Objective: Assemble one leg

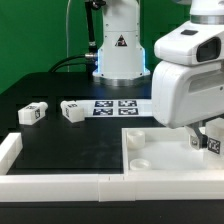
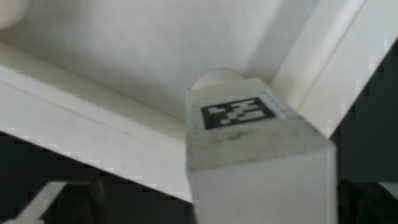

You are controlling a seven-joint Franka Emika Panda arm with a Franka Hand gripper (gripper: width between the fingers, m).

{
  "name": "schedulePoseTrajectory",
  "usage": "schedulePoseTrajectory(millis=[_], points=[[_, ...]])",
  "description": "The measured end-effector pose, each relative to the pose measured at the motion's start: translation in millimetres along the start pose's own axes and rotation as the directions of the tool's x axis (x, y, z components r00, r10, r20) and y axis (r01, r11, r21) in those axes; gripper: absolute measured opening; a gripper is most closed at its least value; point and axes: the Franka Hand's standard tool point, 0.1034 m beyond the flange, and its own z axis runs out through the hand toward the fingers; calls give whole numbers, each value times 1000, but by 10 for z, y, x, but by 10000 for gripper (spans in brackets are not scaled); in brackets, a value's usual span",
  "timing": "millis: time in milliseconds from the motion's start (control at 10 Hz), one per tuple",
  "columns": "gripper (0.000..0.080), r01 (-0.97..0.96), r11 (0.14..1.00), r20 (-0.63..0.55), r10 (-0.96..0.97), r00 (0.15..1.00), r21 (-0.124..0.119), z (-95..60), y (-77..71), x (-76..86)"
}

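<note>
White leg (image 2: 249, 150) with its tag is between my open fingers (image 1: 208, 140), right above the corner of the square panel (image 1: 165, 160). I judge it not gripped and not yet seated. Two spare legs (image 1: 72, 110) wait on the table (image 1: 60, 140).

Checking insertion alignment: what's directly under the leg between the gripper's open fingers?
Under the leg is the white panel's corner, where its raised rim turns. The leg covers whatever sits directly beneath it, so a socket there can't be confirmed. The gripper fingertips are mostly hidden.
</note>
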Motion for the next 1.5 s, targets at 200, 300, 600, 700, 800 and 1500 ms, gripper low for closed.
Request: schedulePoseTrajectory(millis=[200, 300, 600, 700, 800, 1500], points=[[522, -1, 1000, 0, 1, 1000, 0, 1, 0, -2], [382, -1, 1000, 0, 1, 1000, 1, 2, -1, -2], [290, -49, 999, 0, 49, 999, 3, 7, 2, -6], [290, -165, 986, -5, 165, 986, 6, 5, 12, -2], [290, -394, 919, -13, 395, 919, 13, 8, 2, 9], [291, -952, 307, 6, 952, 307, 4, 13, 24, -38]])
